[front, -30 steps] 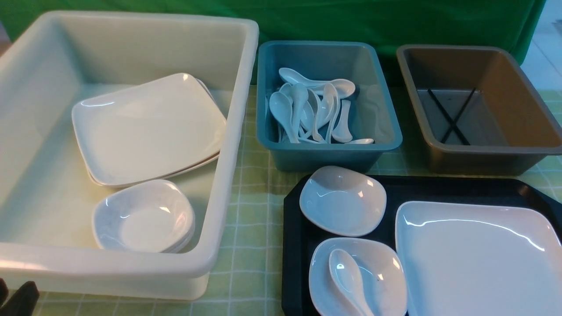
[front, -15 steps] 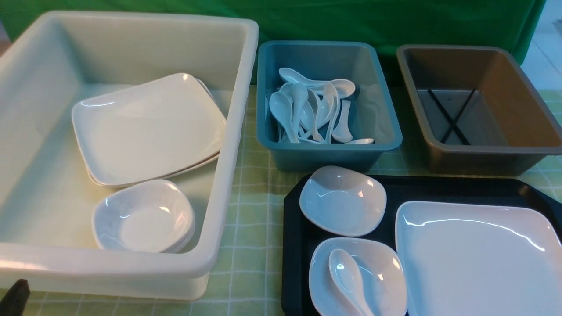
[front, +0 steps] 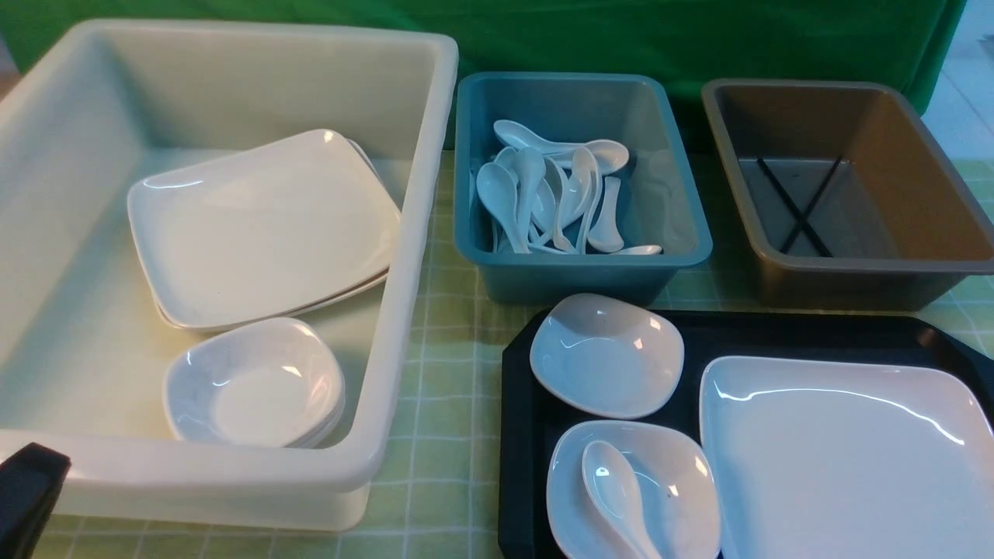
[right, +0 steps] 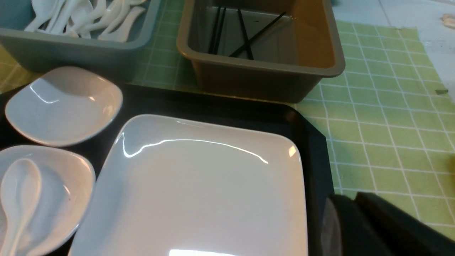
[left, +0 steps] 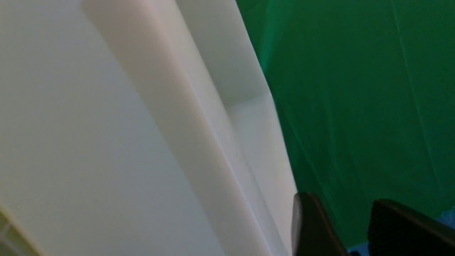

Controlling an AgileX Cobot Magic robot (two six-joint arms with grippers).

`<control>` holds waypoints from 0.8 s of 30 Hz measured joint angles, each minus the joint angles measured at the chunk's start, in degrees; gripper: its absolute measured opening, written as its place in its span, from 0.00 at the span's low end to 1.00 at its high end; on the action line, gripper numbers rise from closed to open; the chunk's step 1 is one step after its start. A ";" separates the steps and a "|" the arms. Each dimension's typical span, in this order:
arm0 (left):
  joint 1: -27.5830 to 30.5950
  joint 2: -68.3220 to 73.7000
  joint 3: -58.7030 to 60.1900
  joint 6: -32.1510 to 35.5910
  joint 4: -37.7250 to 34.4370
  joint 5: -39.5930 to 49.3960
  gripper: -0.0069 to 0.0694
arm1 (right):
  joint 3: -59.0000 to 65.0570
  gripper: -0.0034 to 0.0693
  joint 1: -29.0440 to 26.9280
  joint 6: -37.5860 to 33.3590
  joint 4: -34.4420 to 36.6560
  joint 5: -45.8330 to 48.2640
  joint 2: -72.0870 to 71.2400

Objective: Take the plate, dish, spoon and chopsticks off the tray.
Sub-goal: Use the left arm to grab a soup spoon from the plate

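The black tray point(front: 520, 373) holds the large white plate point(front: 846, 458) on its right side and two small white dishes on its left. The far dish point(front: 606, 353) is empty. In the near dish point(front: 675, 497) lies the white spoon point(front: 617, 493). Black chopsticks point(front: 800, 206) lie crossed in the brown bin. My left gripper point(left: 343, 202) is open and empty, close outside the white bin's near left corner. My right gripper point(right: 352, 197) hangs by the tray's right rim point(right: 312, 142) beside the plate point(right: 199, 188), its fingers together with nothing between them.
A big white bin point(front: 411, 233) on the left holds stacked plates and small dishes. A blue bin point(front: 582, 272) with several spoons and the brown bin point(front: 854, 272) stand behind the tray. Green checked cloth covers the table, with a green curtain behind.
In the front view my left gripper has risen a little at the lower left corner, in front of the white bin. Nothing on the tray has moved.
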 joint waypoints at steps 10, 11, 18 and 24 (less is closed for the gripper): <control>0.00 5.43 -18.16 0.41 3.84 13.70 0.15 | 0.00 0.13 0.00 -0.25 0.00 -0.19 0.12; 0.00 9.40 -23.48 0.94 6.84 19.56 0.10 | 0.00 0.13 0.00 -0.69 0.00 -0.41 0.45; 0.00 39.19 -52.27 9.71 17.28 56.79 0.07 | 0.05 0.14 0.00 -1.45 0.00 -0.85 1.11; -4.81 57.32 -57.59 14.16 10.90 62.97 0.07 | 0.05 0.15 0.00 -1.39 0.00 -0.33 1.11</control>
